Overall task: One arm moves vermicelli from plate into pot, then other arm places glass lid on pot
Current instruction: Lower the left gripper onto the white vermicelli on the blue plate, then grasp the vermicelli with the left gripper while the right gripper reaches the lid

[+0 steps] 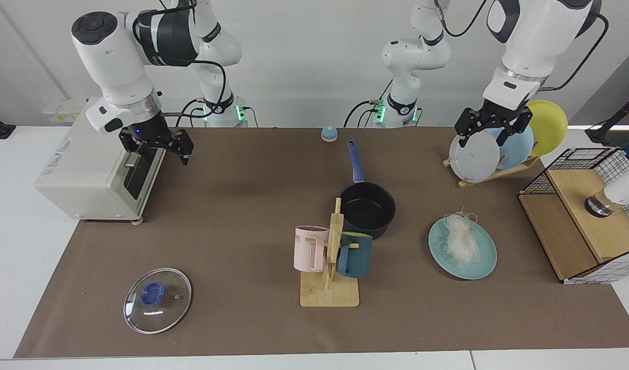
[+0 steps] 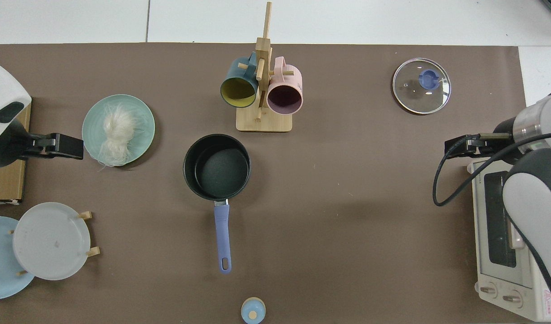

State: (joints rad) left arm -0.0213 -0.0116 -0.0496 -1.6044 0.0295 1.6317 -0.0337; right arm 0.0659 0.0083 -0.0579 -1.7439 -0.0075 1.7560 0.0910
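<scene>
Vermicelli [image 1: 461, 239] is seen heaped as a white tangle on the teal plate [image 1: 481, 266], which lies flat on the brown-covered worktop [image 1: 232, 216]; the left tool [image 1: 493, 129] is held high above the plate's area, with its fingers spread and nothing between them; in the top view the same tool [image 2: 59, 146] is seen just beside the plate's rim [image 2: 145, 135], though it hangs well above it. The pot [image 1: 367, 208] is set near the middle of the worktop, empty, its blue handle [image 1: 355, 161] pointed toward the arm bases; a wooden mug stand [image 1: 331, 280] with a pink mug [image 1: 310, 249] and a dark teal mug [image 1: 353, 255] is placed just in front of it on the camera's side. The glass lid [image 1: 157, 300] is laid flat near the worktop's front edge, knob up; the right tool [image 1: 158, 149] is held well apart from it, over the open worktop beside a white toaster oven [image 1: 96, 169], its fingers likewise spread and holding nothing; both arms are seen waiting.
</scene>
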